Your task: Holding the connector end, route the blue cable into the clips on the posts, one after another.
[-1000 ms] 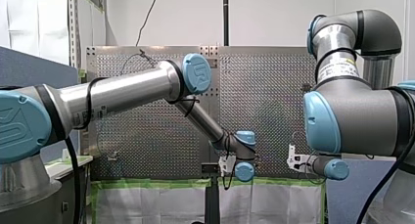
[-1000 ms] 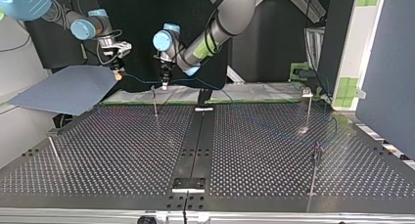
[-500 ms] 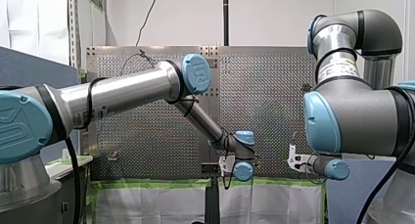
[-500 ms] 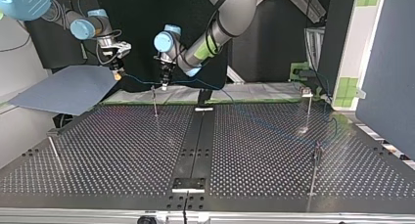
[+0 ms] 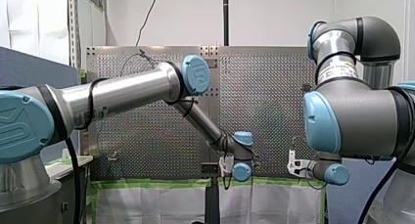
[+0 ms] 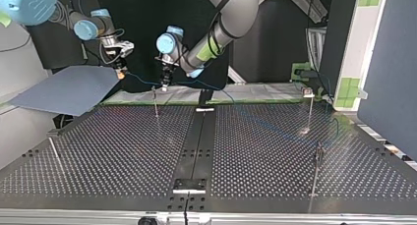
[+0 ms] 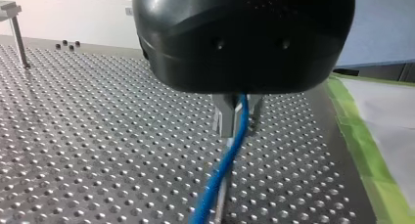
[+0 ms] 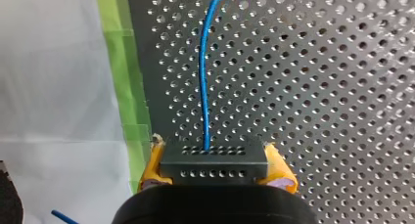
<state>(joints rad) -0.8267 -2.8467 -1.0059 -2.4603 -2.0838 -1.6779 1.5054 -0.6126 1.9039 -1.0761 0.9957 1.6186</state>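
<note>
In the top view, far left of centre, a post [image 6: 155,104] with its clip [image 6: 153,89] was seen just below the left gripper [image 7: 238,118], clenched on the blue cable [image 7: 221,172]. Further left, the connector [image 8: 214,166] was grasped by the right gripper [image 6: 119,72]. It was judged that the cable had to be kept taut and lowered straight into the clip.

In the top view, four posts rise from the perforated table [image 6: 123,151]: the far post [image 6: 155,103] left of centre, the left-edge post [image 6: 54,154], the far right post [image 6: 311,112] and the near right post [image 6: 317,168]. Wide lanes lie open between them. The blue cable [image 8: 202,97], strung between my right gripper [image 6: 119,73] and my left gripper [image 6: 163,85], bars the space above the far post.
</note>
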